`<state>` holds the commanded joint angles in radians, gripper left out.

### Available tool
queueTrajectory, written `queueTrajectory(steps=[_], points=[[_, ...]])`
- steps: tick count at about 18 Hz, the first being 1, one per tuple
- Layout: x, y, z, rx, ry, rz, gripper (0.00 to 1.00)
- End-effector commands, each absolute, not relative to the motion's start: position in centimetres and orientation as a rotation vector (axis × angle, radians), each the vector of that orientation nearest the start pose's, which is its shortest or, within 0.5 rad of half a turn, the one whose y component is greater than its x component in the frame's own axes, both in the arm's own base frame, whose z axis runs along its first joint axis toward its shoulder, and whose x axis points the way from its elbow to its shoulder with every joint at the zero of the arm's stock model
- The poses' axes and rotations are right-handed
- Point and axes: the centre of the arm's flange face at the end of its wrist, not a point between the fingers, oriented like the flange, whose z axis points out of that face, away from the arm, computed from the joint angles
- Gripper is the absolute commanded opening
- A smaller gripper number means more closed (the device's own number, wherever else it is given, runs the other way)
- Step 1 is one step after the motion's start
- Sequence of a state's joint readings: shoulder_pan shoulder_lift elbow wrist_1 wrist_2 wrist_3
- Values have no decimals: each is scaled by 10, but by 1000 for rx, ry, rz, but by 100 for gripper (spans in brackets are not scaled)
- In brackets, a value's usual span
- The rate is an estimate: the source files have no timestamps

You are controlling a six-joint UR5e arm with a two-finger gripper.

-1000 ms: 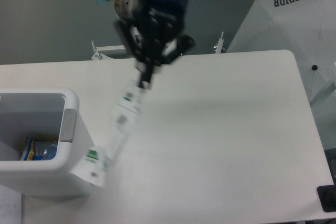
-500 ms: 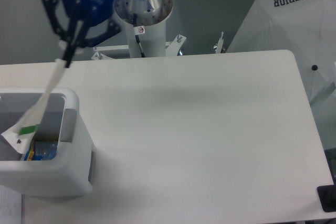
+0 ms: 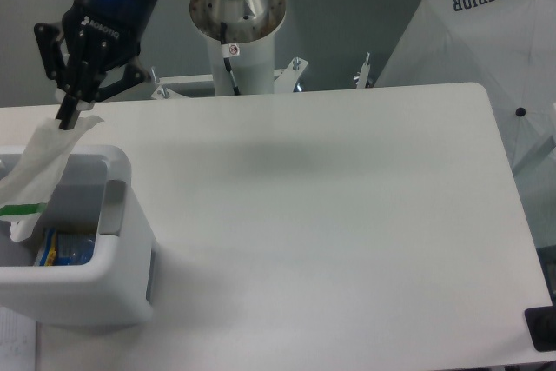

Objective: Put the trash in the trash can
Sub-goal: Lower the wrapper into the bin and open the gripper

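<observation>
Camera view: at upper left our gripper [image 3: 67,116] is pinching the top of a green-striped wrapper [image 3: 36,167], which is hanging into the white trash can [image 3: 117,241]. We are judging it best to let go only once it is fully inside the rim.

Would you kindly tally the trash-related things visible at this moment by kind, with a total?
Wrapper, hanging from the gripper into the bin: 1
Colourful packaging lying inside the bin, too blurred to name: 1
White trash can: 1
Total: 3
</observation>
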<state>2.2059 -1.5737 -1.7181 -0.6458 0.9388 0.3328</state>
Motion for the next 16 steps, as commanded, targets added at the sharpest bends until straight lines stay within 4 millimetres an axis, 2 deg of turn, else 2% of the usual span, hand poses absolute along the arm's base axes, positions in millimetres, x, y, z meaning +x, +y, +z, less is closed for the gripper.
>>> queueTrajectory(steps=[3,7,8,10,11,16], points=[[-153,542,524,-2215,42,-197,1],[-151,549,518,-2221,116,-179,6],[-149,550,514,-2226,118,-185,22],[-149,550,514,-2225,130,-179,86],[-149,549,518,-2219,145,-164,100],[-161,549,532,-2224,126,-68,100]])
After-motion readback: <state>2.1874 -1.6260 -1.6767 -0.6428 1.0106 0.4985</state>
